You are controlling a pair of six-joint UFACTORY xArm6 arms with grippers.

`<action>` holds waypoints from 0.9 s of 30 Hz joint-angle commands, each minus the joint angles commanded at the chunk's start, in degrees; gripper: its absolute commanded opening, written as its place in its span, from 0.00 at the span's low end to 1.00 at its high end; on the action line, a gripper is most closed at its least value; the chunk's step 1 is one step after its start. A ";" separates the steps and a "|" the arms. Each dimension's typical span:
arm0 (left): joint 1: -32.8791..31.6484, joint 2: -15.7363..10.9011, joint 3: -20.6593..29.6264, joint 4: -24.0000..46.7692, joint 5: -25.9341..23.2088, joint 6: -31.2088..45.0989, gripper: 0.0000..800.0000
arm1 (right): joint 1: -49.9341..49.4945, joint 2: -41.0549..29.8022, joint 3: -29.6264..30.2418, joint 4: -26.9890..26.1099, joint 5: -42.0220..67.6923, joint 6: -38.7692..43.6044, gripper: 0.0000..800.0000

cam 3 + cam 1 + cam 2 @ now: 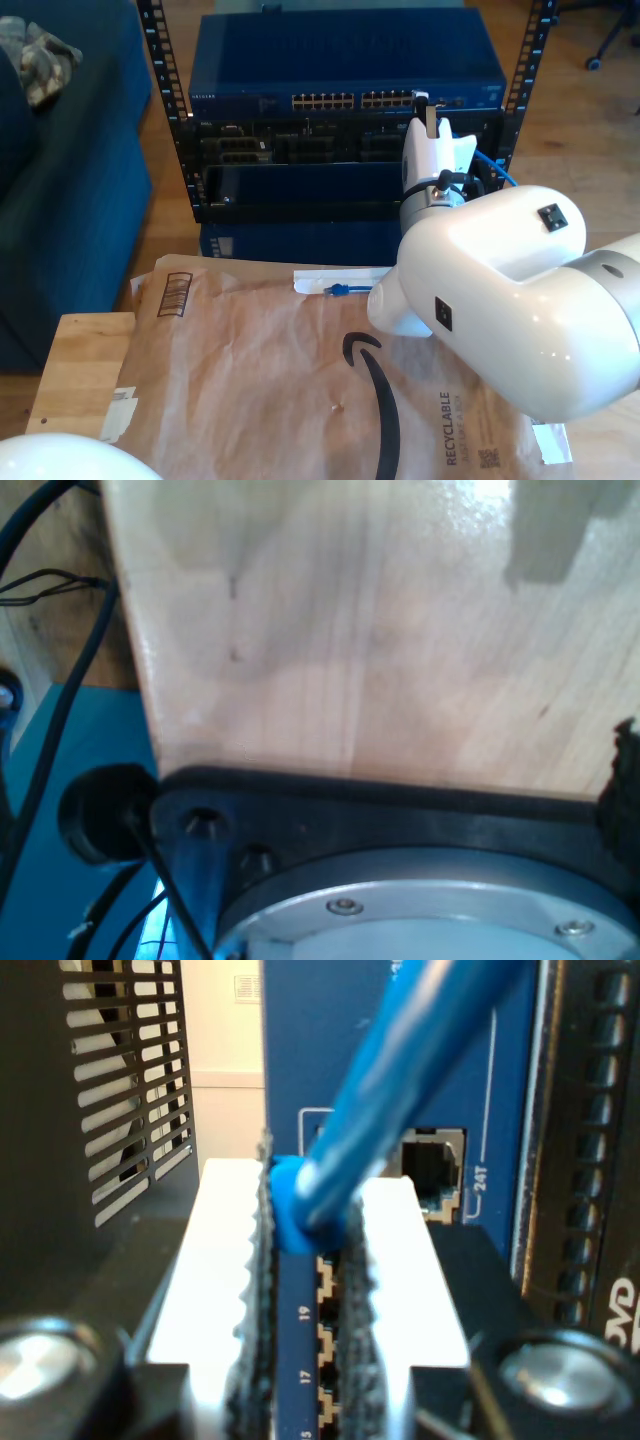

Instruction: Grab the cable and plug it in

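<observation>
My second gripper (308,1200) is shut on the cable's blue plug (296,1212), pinched between its black serrated pads (258,1290). The cable (400,1070) rises from the plug toward the camera. The plug is held right in front of the blue network switch (300,1050), beside the empty port marked 24T (432,1165). In the exterior view this gripper (430,118) is at the right end of the switch's port row (350,100); a loop of cable (497,168) shows behind it. The cable's other plug (338,291) lies on brown paper. A dark serrated edge (625,775) could be my first gripper's finger.
The switch sits in a black rack (300,170) with perforated rails (130,1080). A brown paper mailer (300,390) covers the table. My first wrist view looks at a wooden board (380,630) and a black and silver arm base (420,880). A blue sofa (60,180) stands at the exterior view's left.
</observation>
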 joint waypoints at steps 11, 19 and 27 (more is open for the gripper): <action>0.00 0.00 0.00 0.00 0.00 0.00 1.00 | 0.09 0.26 0.00 0.09 -0.18 -0.09 0.00; 0.00 0.00 0.00 0.00 0.00 0.00 1.00 | 0.00 0.88 0.00 0.18 -0.26 -0.09 0.00; 0.00 0.00 0.00 0.00 0.00 0.00 1.00 | 0.00 0.79 -0.97 0.18 -0.44 -0.09 0.00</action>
